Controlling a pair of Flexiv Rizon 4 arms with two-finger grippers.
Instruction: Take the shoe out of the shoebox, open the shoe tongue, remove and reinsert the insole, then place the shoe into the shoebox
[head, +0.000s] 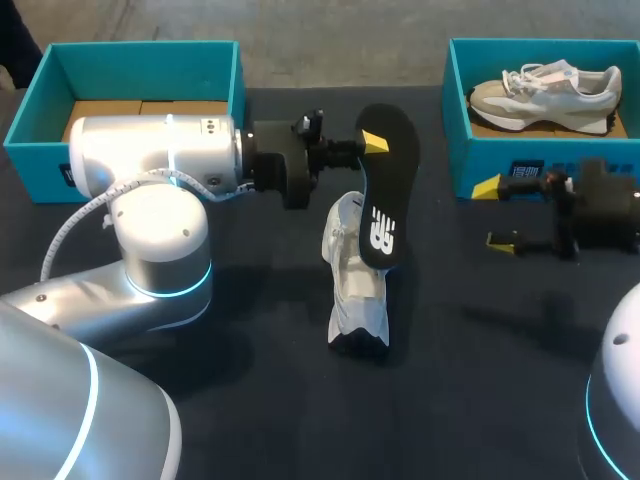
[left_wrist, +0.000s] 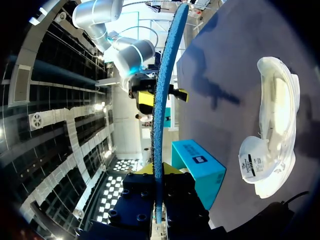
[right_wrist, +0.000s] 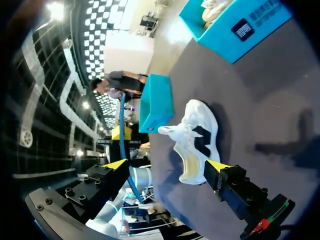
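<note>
Left tool grips the insole; the shoe lies apart, beside it.

2 shoeboxes: 10 o'clock box, 2 o'clock box. 2 shoes: white shoe at ctr, grey shoe inside 2 o'clock box. 1 insole. 2 grippers: left gripper, right gripper.

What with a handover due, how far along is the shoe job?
Done: the white shoe sits on the table, out of the shoebox, and its insole is out. In hand: the left end effector is shut on the insole, holding it over the shoe; the right end effector is open. Left: reinserting the insole and putting the shoe into the shoebox.
</note>
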